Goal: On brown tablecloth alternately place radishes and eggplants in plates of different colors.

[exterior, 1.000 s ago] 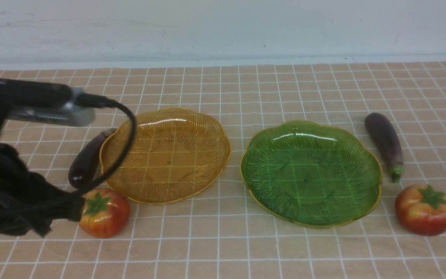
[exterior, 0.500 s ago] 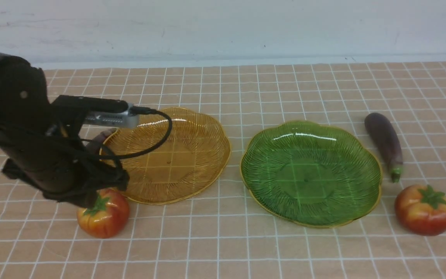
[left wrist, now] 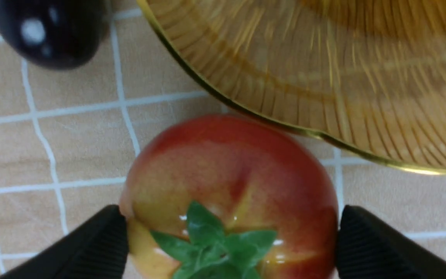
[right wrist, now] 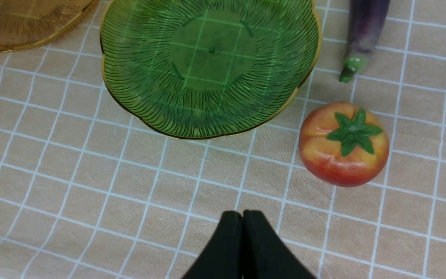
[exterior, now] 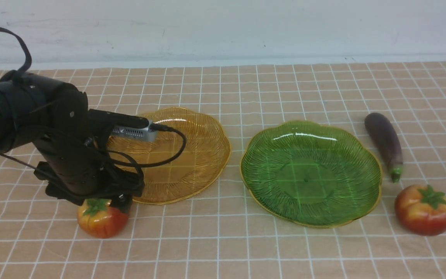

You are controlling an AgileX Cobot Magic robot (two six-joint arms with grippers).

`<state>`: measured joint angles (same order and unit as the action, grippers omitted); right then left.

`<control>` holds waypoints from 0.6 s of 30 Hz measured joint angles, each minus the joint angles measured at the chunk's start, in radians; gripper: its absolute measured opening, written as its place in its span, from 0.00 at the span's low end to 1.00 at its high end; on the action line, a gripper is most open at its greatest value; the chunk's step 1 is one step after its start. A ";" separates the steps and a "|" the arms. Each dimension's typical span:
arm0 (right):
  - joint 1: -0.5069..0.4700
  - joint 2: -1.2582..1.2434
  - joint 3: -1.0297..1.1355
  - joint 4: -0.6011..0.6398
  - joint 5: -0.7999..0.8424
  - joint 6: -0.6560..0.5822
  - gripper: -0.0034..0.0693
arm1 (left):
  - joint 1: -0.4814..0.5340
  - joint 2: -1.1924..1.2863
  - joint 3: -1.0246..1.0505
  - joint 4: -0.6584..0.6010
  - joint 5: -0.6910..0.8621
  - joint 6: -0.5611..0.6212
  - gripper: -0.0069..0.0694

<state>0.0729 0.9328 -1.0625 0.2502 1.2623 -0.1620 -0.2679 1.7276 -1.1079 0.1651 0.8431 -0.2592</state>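
Left gripper [left wrist: 230, 232]: jaws spread wide, set astride the left tomato [left wrist: 227, 166], not closed on it. The tomato is seated on the brown tablecloth [exterior: 223, 248], just beside the amber plate [exterior: 207, 128]. Right gripper [right wrist: 242, 219]: clenched, nothing held.

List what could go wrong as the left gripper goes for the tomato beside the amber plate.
The left gripper straddles the glossy round radish with barely any spare width, so a finger may knock it rolling. The amber plate rim sits right beside the radish; a shove could shift the plate.
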 joint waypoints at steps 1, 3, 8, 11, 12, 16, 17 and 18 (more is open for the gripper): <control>0.000 0.000 0.000 0.003 0.000 0.000 0.02 | 0.000 0.003 -0.001 0.000 -0.001 -0.004 0.99; 0.000 0.000 0.000 0.010 0.000 0.000 0.02 | 0.000 0.007 -0.003 0.002 -0.008 -0.010 0.99; 0.000 0.000 0.000 0.027 0.000 0.000 0.02 | 0.000 0.020 -0.011 0.006 -0.012 -0.013 0.98; 0.000 0.000 0.000 0.036 0.000 0.000 0.02 | 0.000 0.035 -0.024 0.005 -0.002 -0.023 0.91; 0.000 0.000 0.000 0.036 0.000 0.000 0.02 | 0.000 0.038 -0.026 0.003 0.008 -0.032 0.84; 0.000 0.000 0.000 0.036 0.000 0.000 0.02 | 0.000 0.041 -0.029 0.001 0.030 -0.049 0.65; 0.000 0.000 0.000 0.036 0.000 -0.001 0.02 | 0.000 0.041 -0.029 0.002 0.034 -0.052 0.64; 0.000 0.000 0.000 0.036 0.000 -0.002 0.02 | 0.000 0.041 -0.029 0.002 0.037 -0.055 0.64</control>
<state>0.0729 0.9328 -1.0625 0.2863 1.2623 -0.1640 -0.2679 1.7683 -1.1371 0.1671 0.8804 -0.3144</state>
